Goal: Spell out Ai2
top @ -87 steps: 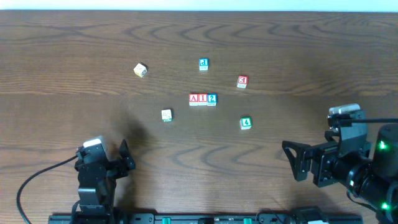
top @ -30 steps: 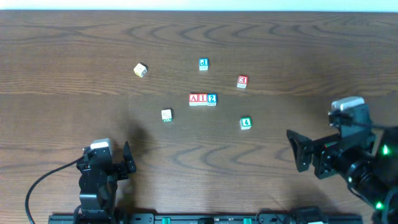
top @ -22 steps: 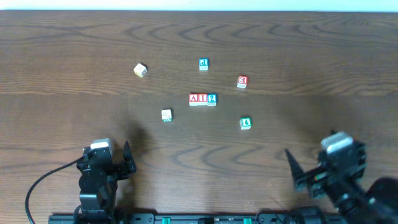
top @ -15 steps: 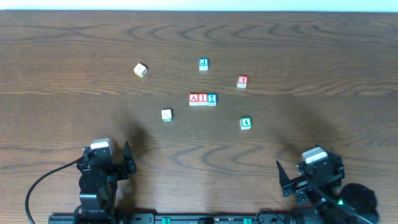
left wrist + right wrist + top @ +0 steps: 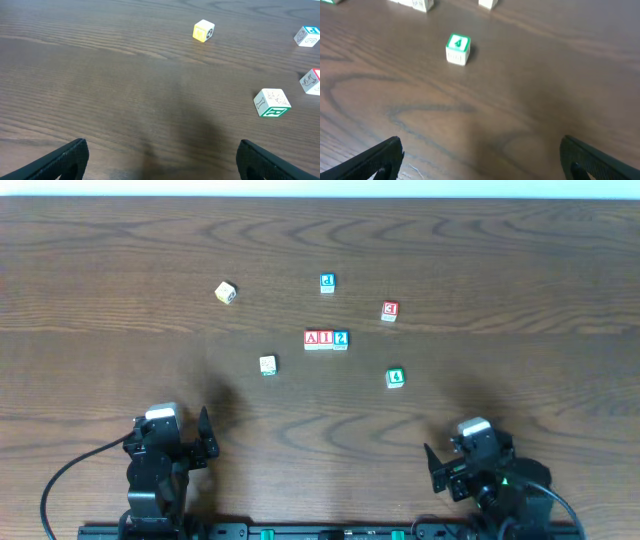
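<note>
The wooden counter [image 5: 500,250] carries everything, and as far as the overhead view shows, the word is already laid out near its middle. Both arms sit at the counter's near edge, well apart from the "I" cube [image 5: 326,339]. The left tool [image 5: 160,147] is off to its near left and the right tool [image 5: 480,145] to its near right. Each has its fingers spread wide with nothing between them. The "A" cube [image 5: 312,339] stands against the left side of the "I" cube and the "2" cube [image 5: 341,339] against its right, so the row reads A, I, 2 from the robot's side. I judge the spelling done, with at most a slight squaring-up of the row left. The spare cubes lie scattered around it: the "J" cube [image 5: 327,283] beyond the "I" cube, the "3" cube [image 5: 389,311] beyond and to the right, the green "4" cube [image 5: 395,378] nearer and to the right, a pale cube [image 5: 267,365] nearer and to the left, and a yellowish cube [image 5: 225,292] far to the left. The characters are tiny from overhead, and I cannot tell whether the three cubes truly touch. Both wrist views cut the row off at their frame edges, and the pale cube shows an "R" on its green side.
</note>
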Robot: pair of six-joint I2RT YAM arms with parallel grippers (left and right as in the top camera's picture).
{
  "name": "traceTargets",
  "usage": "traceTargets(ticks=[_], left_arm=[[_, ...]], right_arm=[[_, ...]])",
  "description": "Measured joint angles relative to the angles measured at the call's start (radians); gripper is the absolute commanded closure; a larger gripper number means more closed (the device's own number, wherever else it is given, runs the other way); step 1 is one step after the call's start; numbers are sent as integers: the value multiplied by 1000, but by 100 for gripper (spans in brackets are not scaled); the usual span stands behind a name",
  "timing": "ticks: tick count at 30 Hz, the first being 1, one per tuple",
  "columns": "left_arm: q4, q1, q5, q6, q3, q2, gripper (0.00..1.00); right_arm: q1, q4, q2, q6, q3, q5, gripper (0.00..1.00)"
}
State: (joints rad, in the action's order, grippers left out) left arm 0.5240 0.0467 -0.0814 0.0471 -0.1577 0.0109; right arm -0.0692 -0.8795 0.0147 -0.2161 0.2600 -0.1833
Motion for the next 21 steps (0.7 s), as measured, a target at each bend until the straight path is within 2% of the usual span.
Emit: traceTargets(ticks=[6,21], left_arm=[[0,0,0,0,0,0,4],[0,0,0,0,0,0,5]], right_arm=[[0,25,0,50,-44,0,1],[0,27,0,56,-46,0,1]])
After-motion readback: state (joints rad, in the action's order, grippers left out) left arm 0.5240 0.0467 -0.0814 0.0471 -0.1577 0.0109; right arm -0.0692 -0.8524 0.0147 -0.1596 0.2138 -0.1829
